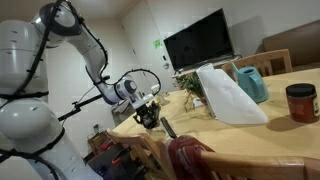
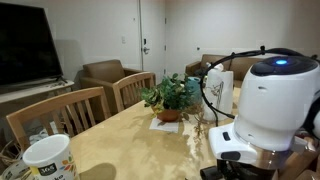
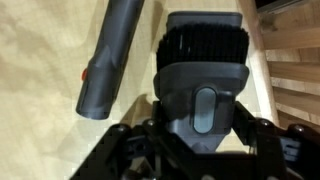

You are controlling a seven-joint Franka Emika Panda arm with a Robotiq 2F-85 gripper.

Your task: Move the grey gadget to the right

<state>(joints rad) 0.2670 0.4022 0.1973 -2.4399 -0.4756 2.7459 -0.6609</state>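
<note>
**Gadget clamped near the table's edge**

In an exterior view we see the gripper (image 1: pixel 148 114) low over the table (image 1: pixel 265 138). It is well apart from the plant (image 1: pixel 190 82), on the side away from the white bag (image 1: pixel 230 95). What it holds is too small to make out there.

In an exterior view the arm (image 2: pixel 272 95) bulks beside the plant (image 2: pixel 170 97) and hides both gripper and load.

In the wrist view the fingers (image 3: pixel 262 135) are clamped across the grey gadget (image 3: pixel 200 85), which we judge is for carrying it rightward. A dark tube (image 3: pixel 108 60) lies just beside it. The plant is out of frame.
</note>
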